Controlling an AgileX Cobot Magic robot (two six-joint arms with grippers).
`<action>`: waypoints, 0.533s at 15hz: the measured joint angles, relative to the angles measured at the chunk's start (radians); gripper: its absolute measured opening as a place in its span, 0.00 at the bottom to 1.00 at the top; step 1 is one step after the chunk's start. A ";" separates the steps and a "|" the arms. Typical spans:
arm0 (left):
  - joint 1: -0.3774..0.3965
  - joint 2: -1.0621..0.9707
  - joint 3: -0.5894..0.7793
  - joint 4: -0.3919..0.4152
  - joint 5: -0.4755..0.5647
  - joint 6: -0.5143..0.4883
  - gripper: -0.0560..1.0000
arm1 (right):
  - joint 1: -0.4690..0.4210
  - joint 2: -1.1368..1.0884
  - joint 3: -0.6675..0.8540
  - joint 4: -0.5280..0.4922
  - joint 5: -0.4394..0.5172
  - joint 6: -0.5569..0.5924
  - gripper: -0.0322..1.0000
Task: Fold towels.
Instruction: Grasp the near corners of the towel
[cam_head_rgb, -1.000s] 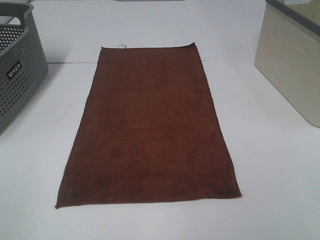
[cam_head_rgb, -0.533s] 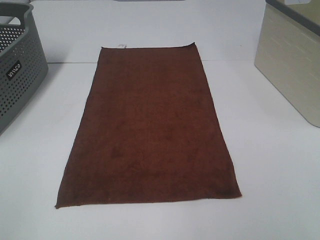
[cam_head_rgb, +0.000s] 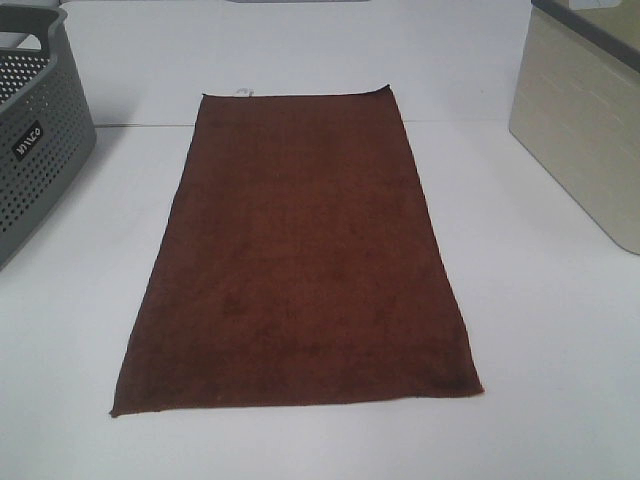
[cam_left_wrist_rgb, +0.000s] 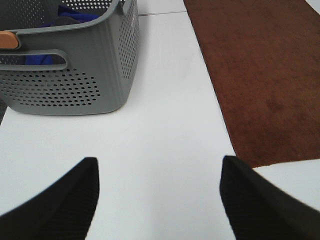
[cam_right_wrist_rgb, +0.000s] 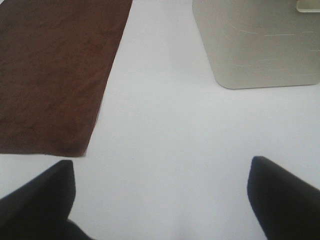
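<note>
the rust-brown rectangular terry towel (cam_head_rgb: 300, 260) lies flat and unfolded on the white surface (cam_head_rgb: 545, 340). left claw (cam_left_wrist_rgb: 159, 170) and right claw (cam_right_wrist_rgb: 161, 165) gape wide, empty, beside its nearer corners. uneven pinches would likely skew the fold. a grey perforated basket (cam_head_rgb: 40, 150) and beige bin (cam_head_rgb: 585, 130) flank it.

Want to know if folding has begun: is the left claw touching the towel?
Apart. The exterior high view shows the whole towel flat with no claw on it; in the left wrist view the open left claw hangs over bare table.
</note>
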 joint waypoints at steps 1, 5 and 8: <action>0.000 0.000 0.000 0.000 0.000 0.000 0.68 | 0.000 0.000 0.000 0.000 0.000 0.000 0.88; 0.000 0.000 0.000 0.000 0.000 -0.004 0.68 | 0.000 0.004 0.000 -0.002 0.000 0.000 0.88; 0.000 0.017 -0.017 -0.014 -0.077 -0.068 0.68 | 0.000 0.097 -0.011 -0.002 -0.034 0.000 0.86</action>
